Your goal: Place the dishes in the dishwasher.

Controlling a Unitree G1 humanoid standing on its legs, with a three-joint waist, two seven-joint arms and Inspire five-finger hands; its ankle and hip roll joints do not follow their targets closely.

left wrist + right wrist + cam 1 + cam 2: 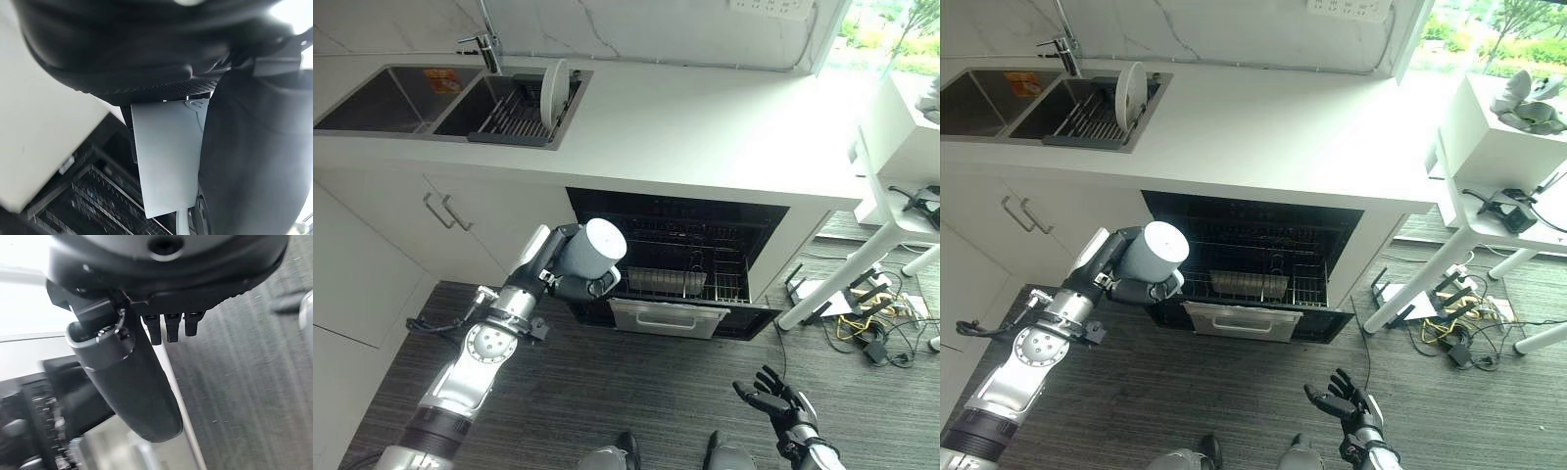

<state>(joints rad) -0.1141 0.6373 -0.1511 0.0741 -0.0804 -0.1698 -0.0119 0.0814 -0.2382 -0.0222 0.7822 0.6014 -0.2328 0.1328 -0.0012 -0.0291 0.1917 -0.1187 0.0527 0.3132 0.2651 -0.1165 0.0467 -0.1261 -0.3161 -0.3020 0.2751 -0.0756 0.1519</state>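
My left hand (570,284) is shut on a pale grey cup (593,250), held tilted just left of the open dishwasher (680,259). The cup (1154,255) hangs above the left end of the lowered door (1244,318). In the left wrist view the cup's wall (166,161) shows past my dark fingers (254,161), with the wire rack (98,196) below. A white plate (553,90) stands upright in the sink's drying rack (514,113). My right hand (781,401) hangs open low at the right above the floor, holding nothing.
A double sink (401,98) with a tap (487,44) sits at the counter's far left. The dishwasher's lower rack (671,279) sits inside it. White table legs (847,284) and loose cables (871,328) lie right of the dishwasher.
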